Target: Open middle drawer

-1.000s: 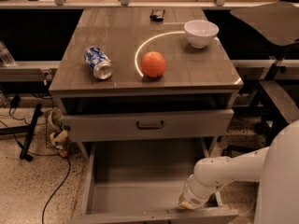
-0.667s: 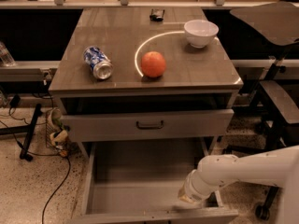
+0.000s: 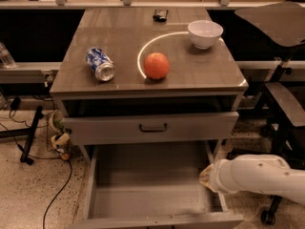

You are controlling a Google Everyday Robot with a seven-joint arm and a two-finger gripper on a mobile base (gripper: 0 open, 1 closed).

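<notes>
The middle drawer [image 3: 147, 187] is pulled far out below the cabinet top, and its plain grey inside is empty. Its front [image 3: 157, 221] lies at the bottom edge of the view, and its handle is not visible. Above it is the uppermost drawer front [image 3: 152, 127] with a small dark bar handle. The lowest drawer is hidden. My white arm [image 3: 259, 178] comes in from the right. My gripper [image 3: 206, 176] is at its tan end, over the right side rail of the open drawer and apart from the drawer front.
On the cabinet top [image 3: 119, 42] lie a blue-and-white can [image 3: 100, 64], an orange [image 3: 157, 65], a white bowl [image 3: 205, 33] and a small dark object [image 3: 160, 15]. A chair [image 3: 286, 104] stands at the right. Cables and a small wire basket [image 3: 57, 135] are on the floor at the left.
My arm has pulled back up and to the right, away from the front right corner of the open drawer. The drawer stays out.
</notes>
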